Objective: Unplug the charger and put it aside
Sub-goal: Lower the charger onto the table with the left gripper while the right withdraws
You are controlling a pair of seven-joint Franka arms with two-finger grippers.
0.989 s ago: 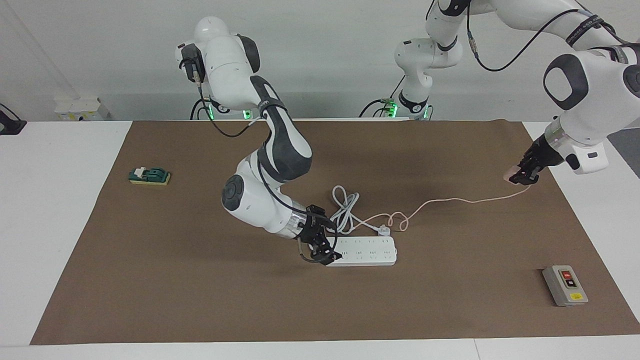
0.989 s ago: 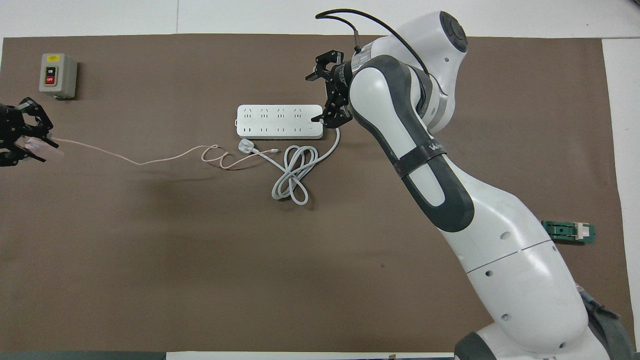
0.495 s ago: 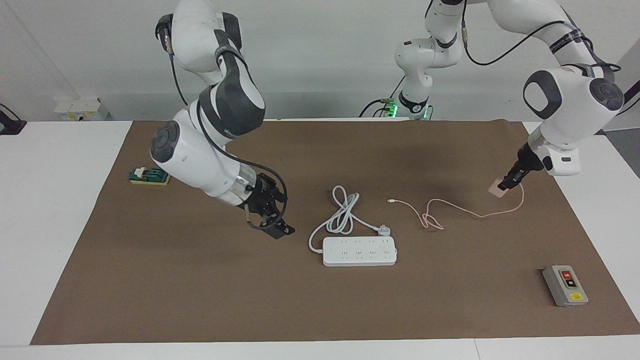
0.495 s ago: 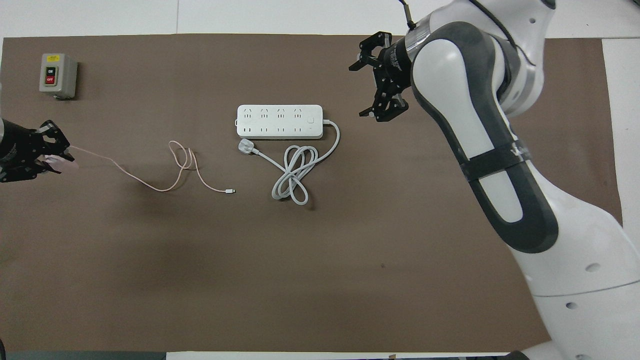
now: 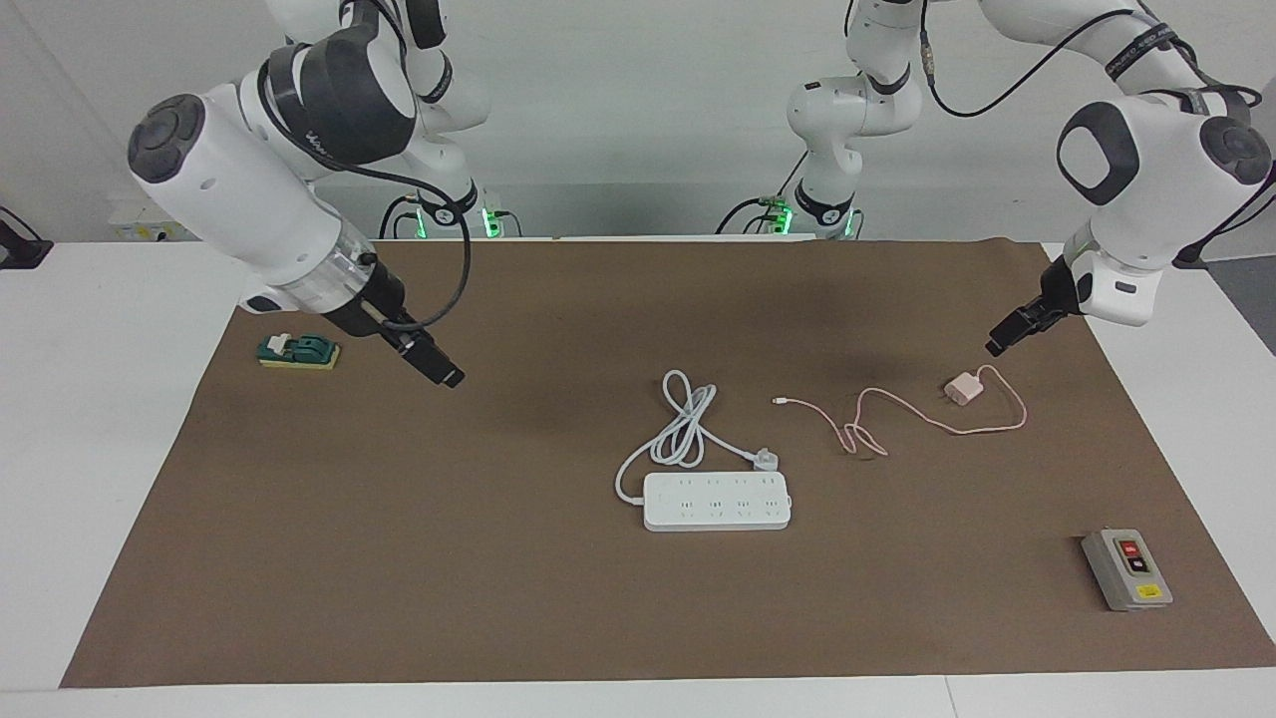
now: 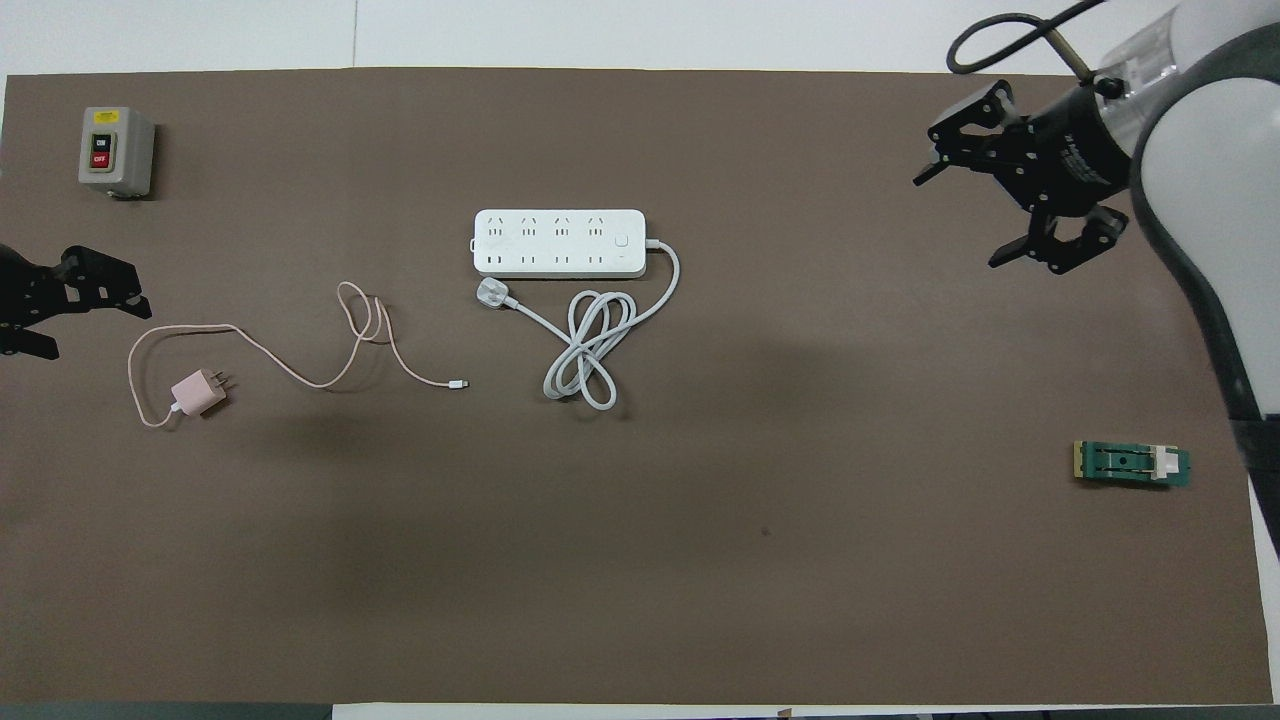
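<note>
Facing view. Unplugging looks done: pink charger (image 5: 963,388) lying on the brown mat (image 5: 558,618), apart from the white power strip (image 5: 717,501), toward the left arm's end of the desk (image 5: 120,479). Left end effector (image 5: 1005,336) hanging well above and beside the charger, holding nothing; finger spread not readable from here. Pink cable (image 5: 877,419) running in loose loops from the charger back toward the strip, free tip stopping short of the strip's white plug (image 5: 766,459). Right end effector (image 5: 439,374) up over bare mat between the green block (image 5: 298,350) and the strip's coiled cord (image 5: 678,424), empty. Judged stage: placing finished, only clearing away left. Left end effector already lifted well clear of the cable loop.

Overhead view. Left end effector (image 6: 70,300) at the mat's edge, fingers spread, empty, charger (image 6: 198,392) just beside it on the side nearer the robots, grey switch box (image 6: 116,150) on the farther side. Right end effector (image 6: 1000,215) fingers spread wide, empty, green block (image 6: 1132,464) well apart. Ample bare mat on the robots' side of both end effectors; little margin between the left one and the mat's border, so withdrawal upward seems the safest.
</note>
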